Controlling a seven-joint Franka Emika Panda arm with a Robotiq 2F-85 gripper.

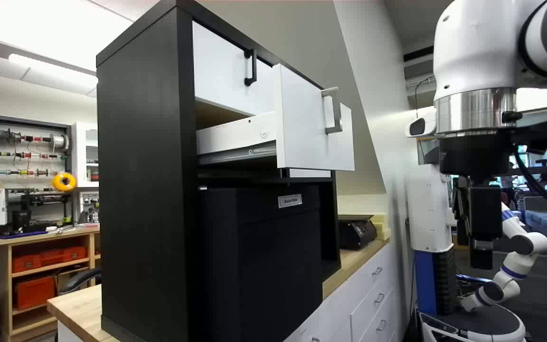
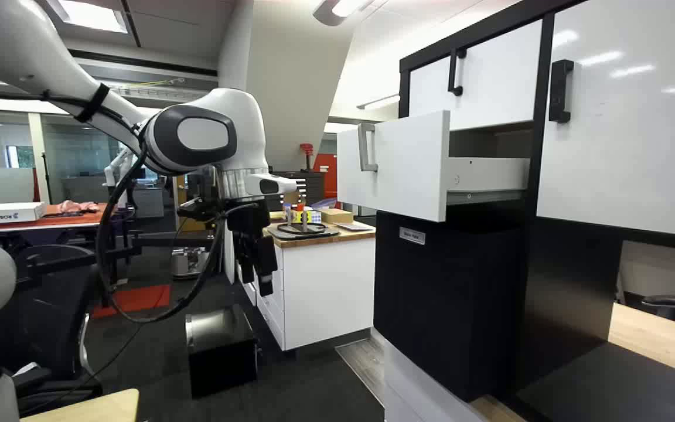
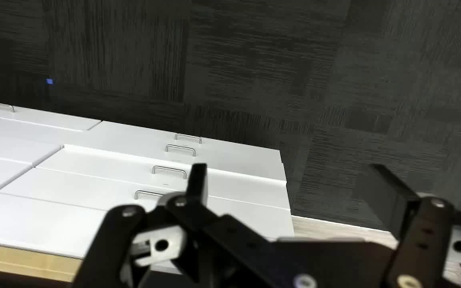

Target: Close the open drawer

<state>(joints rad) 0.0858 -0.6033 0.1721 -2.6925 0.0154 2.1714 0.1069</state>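
The drawer, with a flat white front (image 1: 299, 123), is pulled out of the tall black cabinet (image 1: 145, 180) and also shows in an exterior view (image 2: 402, 170). Its pale side (image 1: 235, 133) and metal runner are visible. Its handle (image 1: 334, 110) looks grey in both exterior views. My gripper (image 1: 481, 259) points down in front of the drawer, lower than it and apart from it. It also shows in an exterior view (image 2: 257, 282). In the wrist view the fingers (image 3: 287, 170) are wide apart with nothing between them. The drawer is out of the wrist view.
A closed white front with a black handle (image 1: 223, 66) sits above the drawer. A black panel with a small label (image 1: 278, 251) is below it. White base drawers (image 3: 234, 160) and dark carpet (image 3: 254, 72) show under the gripper. A counter with items (image 2: 326, 275) stands behind the arm.
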